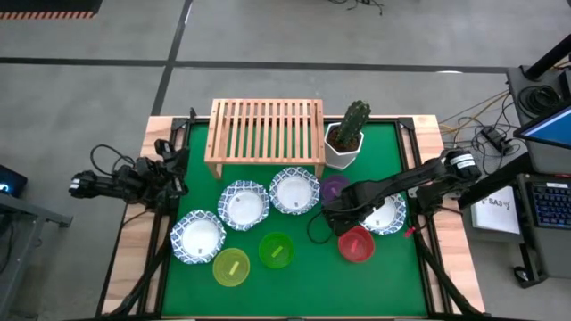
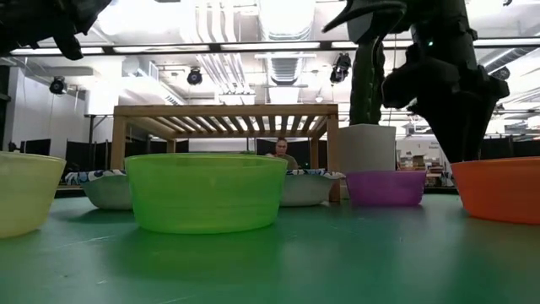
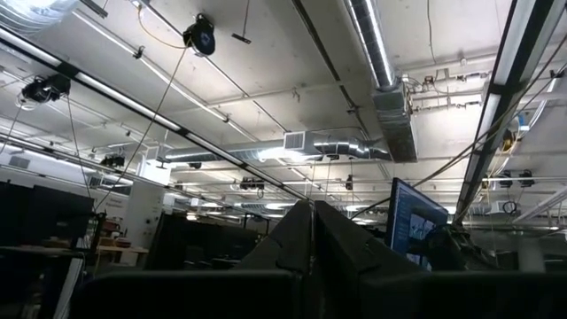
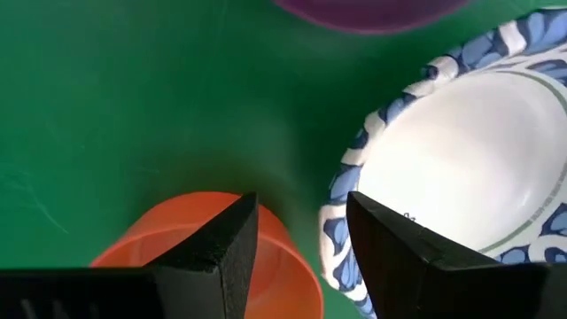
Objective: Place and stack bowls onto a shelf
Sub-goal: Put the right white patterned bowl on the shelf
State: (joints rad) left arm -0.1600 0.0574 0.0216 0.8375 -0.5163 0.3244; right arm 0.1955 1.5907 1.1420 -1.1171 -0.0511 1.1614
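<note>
Nearest our right wrist camera, the red bowl (image 4: 213, 257) sits just under the right end effector (image 4: 297, 235), whose fingers stand apart above the gap between that bowl's rim and the blue-rimmed white bowl (image 4: 469, 159) beside it. Both bowls rest on the green tabletop (image 1: 294, 285) on its right side, with the purple bowl (image 1: 335, 188) just behind them.

We judge the red bowl to be thin plastic: light, a little springy, smooth enough to slip. One finger inside and one outside the rim looks like the surest hold. The white bowl looks stiffer and possibly breakable, so its patterned rim wants a gentler pinch.

Farther out, 3 more white bowls (image 1: 244, 204) lie in a loose row toward the left, with the green bowl (image 1: 276, 250) and yellow bowl (image 1: 231, 267) in front. The wooden shelf (image 1: 265, 134) stands bare at the back, a potted cactus (image 1: 347, 135) beside it.

Our left end effector (image 1: 169, 169) waits at the tabletop's left edge; its fingers are shut.
</note>
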